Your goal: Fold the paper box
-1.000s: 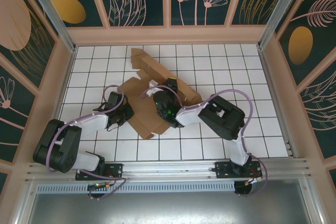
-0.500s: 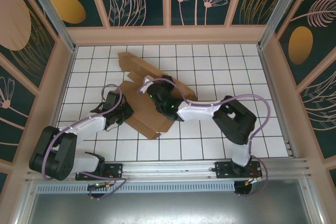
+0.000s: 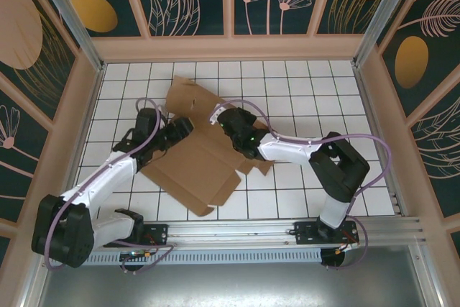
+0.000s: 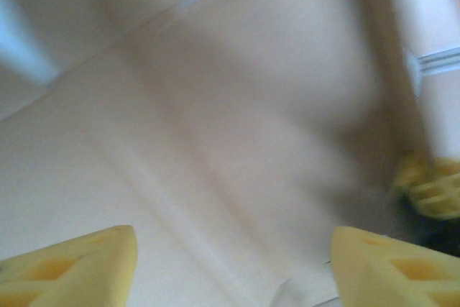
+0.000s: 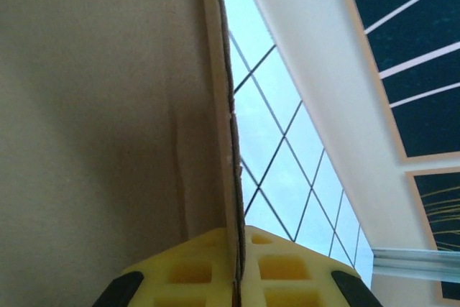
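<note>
The right gripper (image 5: 237, 257) pinches an edge of the plain brown cardboard die-cut sheet (image 3: 194, 167) between its yellow pads (image 5: 194, 271). The left gripper (image 4: 233, 267), fingers spread wide, faces the sheet's left part. The sheet lies opened out, left of centre on the white tiled table (image 3: 309, 84).

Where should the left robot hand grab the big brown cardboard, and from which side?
Grab the paper box by its thin left edge, coming in low from the left. It is tilted, its far side held up off the tiles, and its broad face gives the jaws nothing to pinch. The left gripper hangs open over that side, and the right gripper is pinching another edge.
</note>
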